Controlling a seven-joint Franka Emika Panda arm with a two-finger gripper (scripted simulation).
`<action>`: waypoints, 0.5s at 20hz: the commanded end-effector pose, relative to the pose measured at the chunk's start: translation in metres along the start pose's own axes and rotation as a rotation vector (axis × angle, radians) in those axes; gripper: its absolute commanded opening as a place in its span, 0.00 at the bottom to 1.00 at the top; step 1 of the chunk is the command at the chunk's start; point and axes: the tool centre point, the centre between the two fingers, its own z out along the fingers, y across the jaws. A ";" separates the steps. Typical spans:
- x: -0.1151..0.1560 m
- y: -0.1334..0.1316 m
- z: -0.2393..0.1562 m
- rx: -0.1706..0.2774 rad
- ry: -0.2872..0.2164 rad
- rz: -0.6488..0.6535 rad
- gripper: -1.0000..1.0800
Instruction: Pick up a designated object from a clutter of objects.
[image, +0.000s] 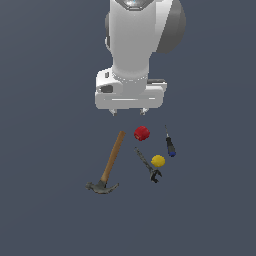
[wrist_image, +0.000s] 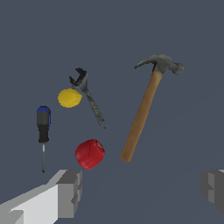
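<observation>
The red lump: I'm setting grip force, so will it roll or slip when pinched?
The red lump looks rounded and glossy, so it may slip or roll if nudged off-centre. It lies apart from the hammer, so the open gripper probably has room.

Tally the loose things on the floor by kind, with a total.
Hand tools: 3 (hammer, wrench, screwdriver)
Small rounded things: 2 (red lump, yellow ball)
Total: 5
</observation>
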 end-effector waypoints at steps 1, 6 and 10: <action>0.000 0.000 0.001 0.000 0.000 -0.003 0.96; -0.001 -0.004 0.012 -0.001 0.004 -0.031 0.96; -0.002 -0.010 0.027 -0.002 0.009 -0.073 0.96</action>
